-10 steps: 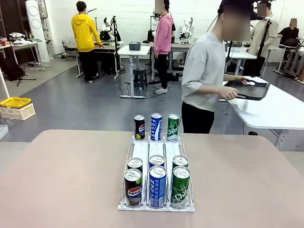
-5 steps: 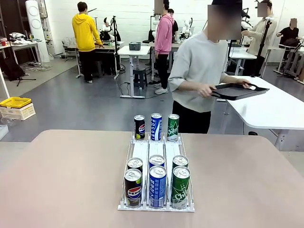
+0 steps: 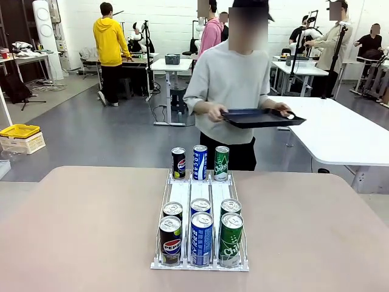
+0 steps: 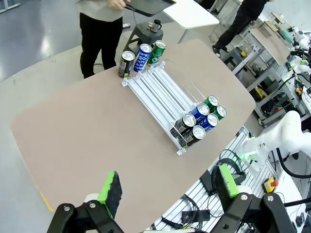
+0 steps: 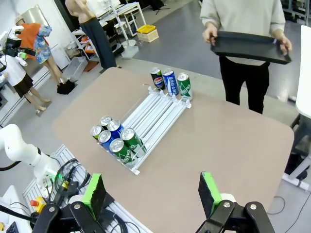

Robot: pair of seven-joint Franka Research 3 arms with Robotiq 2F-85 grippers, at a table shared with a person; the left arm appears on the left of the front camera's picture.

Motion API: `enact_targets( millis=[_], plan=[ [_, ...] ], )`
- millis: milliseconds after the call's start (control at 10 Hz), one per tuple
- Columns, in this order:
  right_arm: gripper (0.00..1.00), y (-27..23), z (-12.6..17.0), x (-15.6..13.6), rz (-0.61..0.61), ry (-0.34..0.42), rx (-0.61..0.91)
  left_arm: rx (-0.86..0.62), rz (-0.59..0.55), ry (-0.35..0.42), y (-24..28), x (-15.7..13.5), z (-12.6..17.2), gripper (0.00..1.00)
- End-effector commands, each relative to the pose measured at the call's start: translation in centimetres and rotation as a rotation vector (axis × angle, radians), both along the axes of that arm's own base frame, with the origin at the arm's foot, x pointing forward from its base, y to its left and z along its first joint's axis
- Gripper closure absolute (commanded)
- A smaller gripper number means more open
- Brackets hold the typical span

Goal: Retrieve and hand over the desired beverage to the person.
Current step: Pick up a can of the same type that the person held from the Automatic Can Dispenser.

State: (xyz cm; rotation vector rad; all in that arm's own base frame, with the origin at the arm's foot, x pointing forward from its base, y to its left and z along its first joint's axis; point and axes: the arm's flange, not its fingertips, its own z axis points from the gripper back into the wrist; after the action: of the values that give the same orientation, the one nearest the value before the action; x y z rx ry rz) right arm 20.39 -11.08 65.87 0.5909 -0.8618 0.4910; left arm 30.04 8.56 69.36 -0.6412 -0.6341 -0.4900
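Bare beige rounded surface [image 3: 85, 231] lies wide either side of the white three-lane wire rack [image 3: 200, 190] at its middle. The person in the light grey T-shirt [image 3: 231, 79] has turned to face you at the far edge, black tray [image 3: 261, 117] held level. Each lane holds two cans at your end and one at the far end: black Pepsi cans [image 3: 171, 240], blue cans [image 3: 201, 238], green cans [image 3: 231, 238]. Your left end effector [image 4: 168, 183] and right end effector [image 5: 151, 193] hang high above, spread and empty.

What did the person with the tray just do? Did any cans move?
The person turned away from the white side table to face the drinks table. This swung the black tray, held in both hands, leftward in the picture. The cans and their white rack stayed put.
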Motion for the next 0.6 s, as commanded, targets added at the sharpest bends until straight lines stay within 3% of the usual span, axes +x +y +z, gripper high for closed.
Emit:
enact_targets(
  millis=[0, 500],
  plan=[
    [0.00, 0.21, -0.01, -0.06, 0.027, -0.009, 0.012, 0.012, -0.011, -0.007, 0.26, 0.03, 0.07, 0.00],
    [0.00, 0.21, -0.01, -0.06, 0.027, -0.009, 0.012, 0.012, -0.011, -0.007, 0.26, 0.03, 0.07, 0.00]
  ],
)
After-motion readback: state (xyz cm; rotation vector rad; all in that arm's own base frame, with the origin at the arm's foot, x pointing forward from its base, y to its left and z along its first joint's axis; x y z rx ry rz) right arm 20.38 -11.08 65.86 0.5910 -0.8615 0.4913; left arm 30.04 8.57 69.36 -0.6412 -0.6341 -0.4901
